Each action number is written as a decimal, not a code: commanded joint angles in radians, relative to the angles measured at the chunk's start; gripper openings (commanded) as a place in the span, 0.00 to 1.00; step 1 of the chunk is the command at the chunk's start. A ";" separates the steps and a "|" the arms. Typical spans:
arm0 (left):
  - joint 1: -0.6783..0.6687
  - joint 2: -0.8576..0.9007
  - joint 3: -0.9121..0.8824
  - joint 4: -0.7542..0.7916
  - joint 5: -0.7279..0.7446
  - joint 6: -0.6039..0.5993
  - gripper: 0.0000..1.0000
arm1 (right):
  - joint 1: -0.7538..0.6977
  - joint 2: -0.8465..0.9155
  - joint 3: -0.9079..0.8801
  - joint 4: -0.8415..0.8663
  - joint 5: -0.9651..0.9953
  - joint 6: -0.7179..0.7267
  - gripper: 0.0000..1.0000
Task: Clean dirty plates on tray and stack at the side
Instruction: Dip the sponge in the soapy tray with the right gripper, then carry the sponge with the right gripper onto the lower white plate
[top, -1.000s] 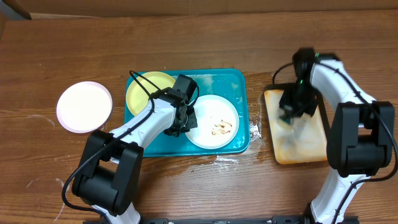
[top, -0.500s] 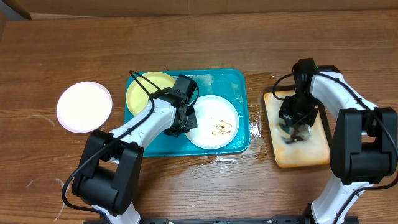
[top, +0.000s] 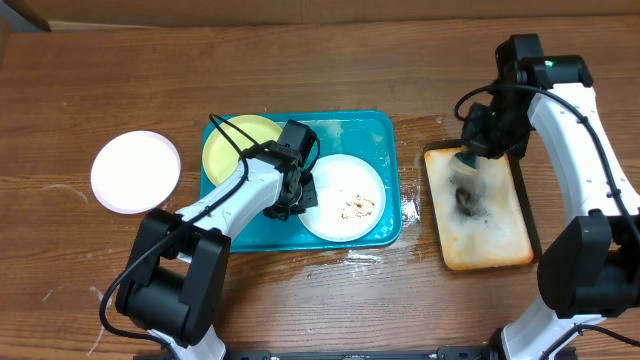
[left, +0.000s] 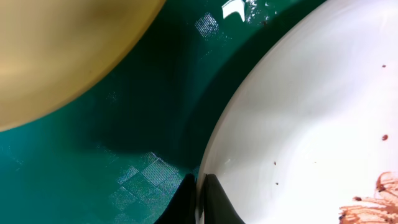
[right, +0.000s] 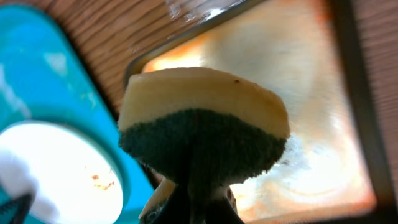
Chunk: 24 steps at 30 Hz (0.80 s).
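The teal tray (top: 375, 130) holds a pale yellow-green plate (top: 240, 145) at its back left and a white plate (top: 345, 195) with brown smears at its front right. Another white plate (top: 135, 170) lies on the table to the left. My left gripper (top: 298, 195) is shut on the smeared white plate's left rim (left: 311, 112), with the tray floor (left: 124, 143) and yellow-green plate (left: 62, 50) beside it. My right gripper (top: 480, 148) is shut on a yellow and green sponge (right: 205, 124), held above the back edge of the tan tray.
The black-rimmed tan stained tray (top: 490, 235) lies right of the teal tray, with a dark blotch (top: 467, 197) in its middle. It also shows in the right wrist view (right: 311, 124). Wet patches lie on the table between the two trays.
My right gripper has lifted off the middle of the tan tray with the sponge and moved toward its back edge. The left gripper and the plates have not moved.
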 joint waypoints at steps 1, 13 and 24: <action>-0.002 0.040 -0.009 -0.001 0.014 0.024 0.04 | 0.002 -0.001 -0.019 -0.010 -0.204 -0.219 0.04; -0.002 0.040 -0.009 0.003 0.018 0.035 0.04 | 0.062 -0.001 -0.155 0.023 -0.460 -0.409 0.04; -0.002 0.040 -0.009 0.003 0.032 0.039 0.04 | 0.282 -0.001 -0.375 0.402 -0.505 -0.202 0.04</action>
